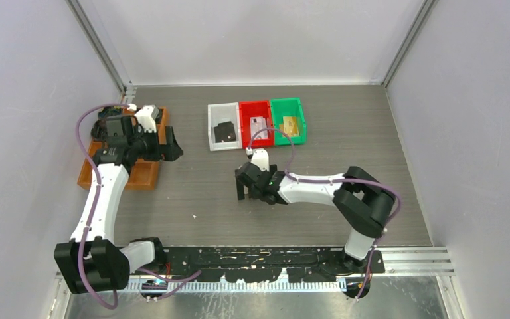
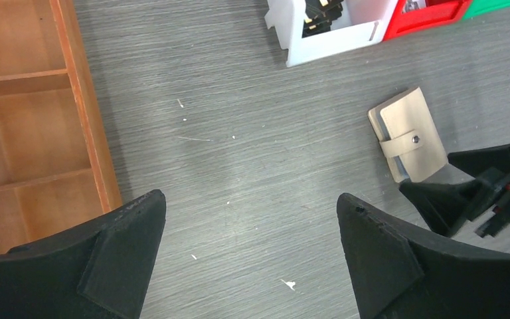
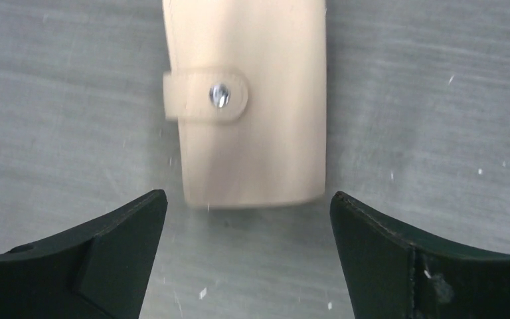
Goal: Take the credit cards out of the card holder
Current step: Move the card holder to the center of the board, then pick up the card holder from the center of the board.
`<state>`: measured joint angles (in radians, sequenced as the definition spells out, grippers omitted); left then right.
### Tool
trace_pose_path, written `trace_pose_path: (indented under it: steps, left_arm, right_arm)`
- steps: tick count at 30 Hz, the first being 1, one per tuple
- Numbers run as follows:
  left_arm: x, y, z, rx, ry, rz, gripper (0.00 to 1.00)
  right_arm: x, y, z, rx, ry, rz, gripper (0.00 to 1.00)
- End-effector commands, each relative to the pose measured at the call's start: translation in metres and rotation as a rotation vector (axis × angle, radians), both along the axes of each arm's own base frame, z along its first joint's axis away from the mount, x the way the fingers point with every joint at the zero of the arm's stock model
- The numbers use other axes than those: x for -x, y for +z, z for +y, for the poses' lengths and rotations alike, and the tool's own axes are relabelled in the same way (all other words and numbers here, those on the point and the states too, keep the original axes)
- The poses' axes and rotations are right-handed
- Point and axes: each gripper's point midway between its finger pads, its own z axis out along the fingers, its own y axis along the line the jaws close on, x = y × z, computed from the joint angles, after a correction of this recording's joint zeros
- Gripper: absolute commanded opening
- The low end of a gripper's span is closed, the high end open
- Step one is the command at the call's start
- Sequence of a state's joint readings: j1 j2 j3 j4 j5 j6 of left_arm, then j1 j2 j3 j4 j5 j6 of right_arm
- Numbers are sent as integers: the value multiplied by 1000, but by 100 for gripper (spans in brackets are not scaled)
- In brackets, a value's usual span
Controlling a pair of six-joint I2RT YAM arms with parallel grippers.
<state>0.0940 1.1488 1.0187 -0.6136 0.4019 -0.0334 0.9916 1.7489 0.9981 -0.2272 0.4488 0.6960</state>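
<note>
top view looks down; both wrist views, close, share the card holder (image 3: pixel 259 146).

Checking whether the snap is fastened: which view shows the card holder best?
Right wrist: the card holder shows large in the upper middle, snap tab closed. Left wrist shows it small, at an angle. Top view: not discernible.

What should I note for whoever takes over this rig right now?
Left gripper: open, empty, above bare table beside the wooden tray.
Right gripper: open, empty, poised over the card holder, not gripping it.
Holder: flat on the table, snap tab fastened; no credit cards showing.
Done: nothing yet. Left: unsnap, open it, pull the cards out.
</note>
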Motion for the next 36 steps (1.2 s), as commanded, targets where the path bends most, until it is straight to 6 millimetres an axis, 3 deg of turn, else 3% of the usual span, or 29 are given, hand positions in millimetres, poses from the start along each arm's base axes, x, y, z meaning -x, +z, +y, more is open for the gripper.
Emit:
trace_pose_path:
  steps: [1,8,14,18,31,36]
  left_arm:
    - [6,25,-5,-22,-81,-78,100]
    - [15,26,-11,-9,-121,-76,100]
    - [17,31,-14,-5,-135,-88,100]
    - [16,35,-16,15,-137,-90,100]
    - [17,45,-18,23,-140,-100,100]
    - [22,34,-22,84,-96,-42,100]
  right_arm:
    - [15,32,8,-121,61,-13,99]
    - [8,66,27,-161,176,19,99]
    - [-23,74,4,10,110,-17,99]
    - [-25,63,11,35,137,9,100]
    - [-14,-6,18,62,159,140,100]
    - [-6,-17,16,26,150,159,99]
